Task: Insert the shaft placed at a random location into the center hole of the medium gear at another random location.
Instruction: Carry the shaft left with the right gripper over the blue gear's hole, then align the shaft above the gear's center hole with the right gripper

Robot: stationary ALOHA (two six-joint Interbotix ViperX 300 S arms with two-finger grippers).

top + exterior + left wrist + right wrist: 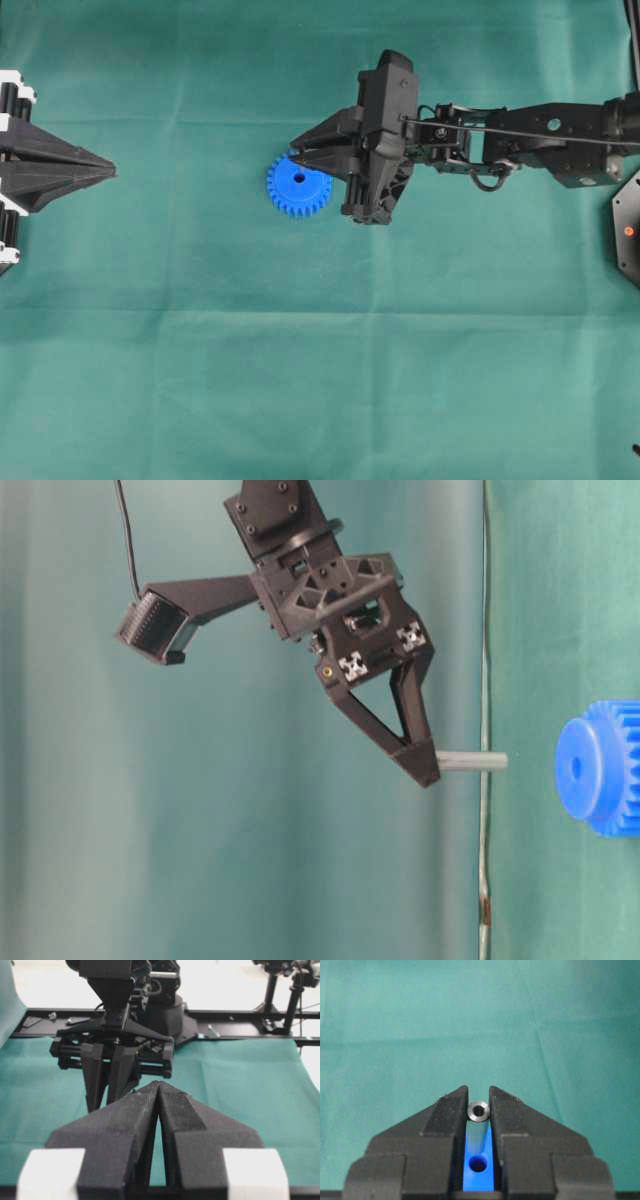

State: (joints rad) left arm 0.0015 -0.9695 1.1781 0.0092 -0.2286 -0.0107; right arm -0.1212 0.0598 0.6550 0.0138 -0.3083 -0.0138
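The shaft [472, 762] is pinched between the nearly closed tips of the right claw [425, 765], its long axis aimed rightward in the table-level view toward the medium gear [603, 768], still apart. The center hole [478, 1164] is seen directly below. The left claw [100, 172], closed and empty, is parked far left.

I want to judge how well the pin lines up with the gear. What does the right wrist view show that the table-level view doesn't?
Only the right wrist view: the shaft seen end-on between the fingertips, with the center hole in the gap just below it in the picture.

Only the table-level view: the shaft's whole side, sticking out past the fingertips toward the medium gear, with open space between them.

Both: the right gripper shut on the shaft, and the blue gear on the green cloth.
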